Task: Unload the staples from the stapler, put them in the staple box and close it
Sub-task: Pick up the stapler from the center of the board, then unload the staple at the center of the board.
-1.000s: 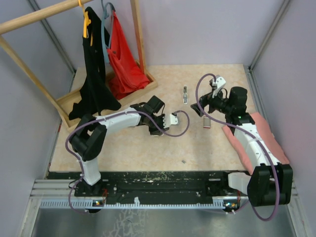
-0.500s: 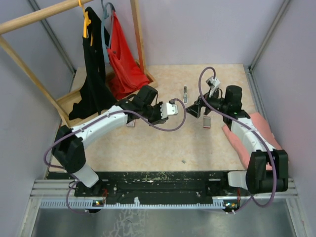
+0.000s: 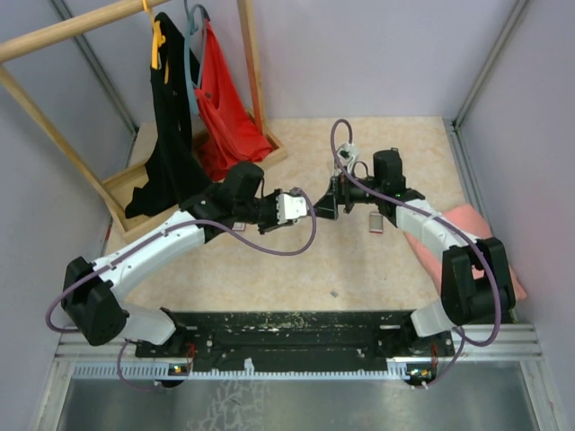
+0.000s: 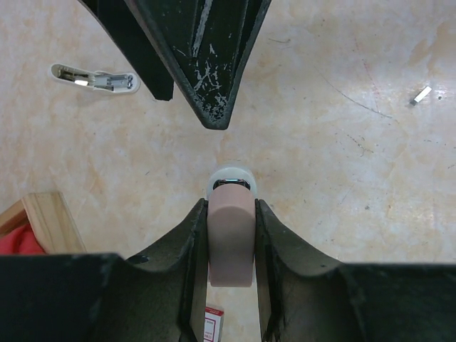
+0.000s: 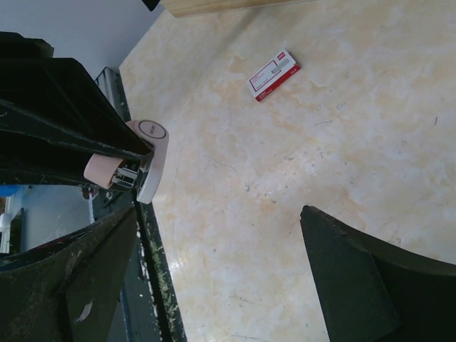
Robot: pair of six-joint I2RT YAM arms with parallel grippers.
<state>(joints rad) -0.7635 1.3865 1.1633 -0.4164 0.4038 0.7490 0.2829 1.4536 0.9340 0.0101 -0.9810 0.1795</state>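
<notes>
While the left hand (image 3: 292,208) grips the stapler (image 4: 230,235), the right hand (image 3: 325,203) gapes wide just before it.
Since a second ago both arms have swung leftward over the bench (image 3: 269,260), bringing the hands close together; the stapler's white nose points at the right hand, not touching.

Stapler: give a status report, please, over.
Left gripper shut on pink-and-white stapler. Right gripper open, facing it. Nothing in the way.
</notes>
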